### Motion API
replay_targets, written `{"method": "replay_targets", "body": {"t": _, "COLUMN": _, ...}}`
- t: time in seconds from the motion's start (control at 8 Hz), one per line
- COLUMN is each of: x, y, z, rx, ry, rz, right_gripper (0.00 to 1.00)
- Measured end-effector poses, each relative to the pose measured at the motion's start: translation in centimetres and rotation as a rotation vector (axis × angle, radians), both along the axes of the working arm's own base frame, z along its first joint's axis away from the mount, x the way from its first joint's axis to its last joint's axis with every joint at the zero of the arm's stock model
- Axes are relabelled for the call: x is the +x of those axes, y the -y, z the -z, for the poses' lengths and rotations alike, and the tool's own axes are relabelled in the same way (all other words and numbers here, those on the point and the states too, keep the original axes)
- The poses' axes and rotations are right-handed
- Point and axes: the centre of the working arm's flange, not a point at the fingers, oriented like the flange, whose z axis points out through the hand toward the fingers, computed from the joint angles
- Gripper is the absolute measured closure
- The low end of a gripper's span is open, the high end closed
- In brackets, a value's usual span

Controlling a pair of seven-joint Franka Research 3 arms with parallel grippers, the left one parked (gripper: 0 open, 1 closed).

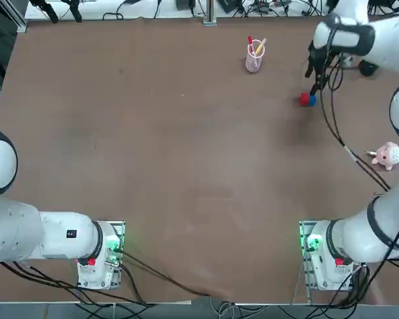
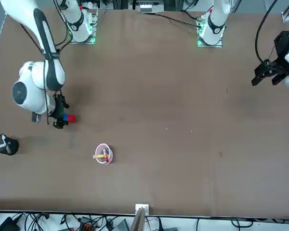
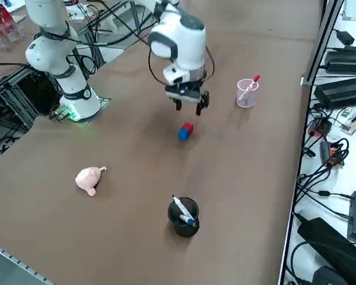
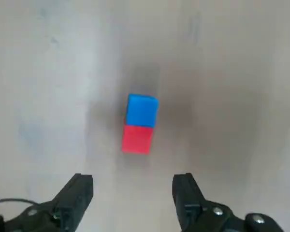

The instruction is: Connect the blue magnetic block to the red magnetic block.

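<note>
A brown worktop seen from four cameras. At its far right part, the tiny bright blue cube-shaped magnetic block and the tiny bright red cube-shaped magnetic block lie face to face, touching, as one short bar. The right arm's black two-finger tool hangs above them, its fingers spread wide and holding nothing.

The joining step looks done; what remains, as a judgement, is only for the arm to draw up and away without brushing the pair.

The wrist view alone shows the two blocks meeting along a full face, with both fingers clear of them. From the right side the gap between tool and blocks is plain. The overhead view shows both blocks clear of the arm's cables, and shows what is nearby: a clear cup of pens further left and a pink plush toy nearer the robot.
</note>
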Motion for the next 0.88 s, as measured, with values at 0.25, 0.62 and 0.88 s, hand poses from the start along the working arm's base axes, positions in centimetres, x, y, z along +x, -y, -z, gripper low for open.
{"method": "replay_targets", "body": {"t": 0.25, "x": 1.6, "y": -0.3, "z": -5.5, "rx": 0.04, "ry": 0.002, "rz": -0.199, "right_gripper": 0.0}}
{"method": "replay_targets", "body": {"t": 0.62, "x": 3.2, "y": 1.5, "z": -12.7, "rx": 0.105, "ry": 0.004, "rz": -0.546, "right_gripper": 0.0}}
{"method": "replay_targets", "body": {"t": 0.88, "x": 3.1, "y": 2.6, "z": -17.6, "rx": 0.142, "ry": 0.045, "rz": -0.82, "right_gripper": 0.0}}
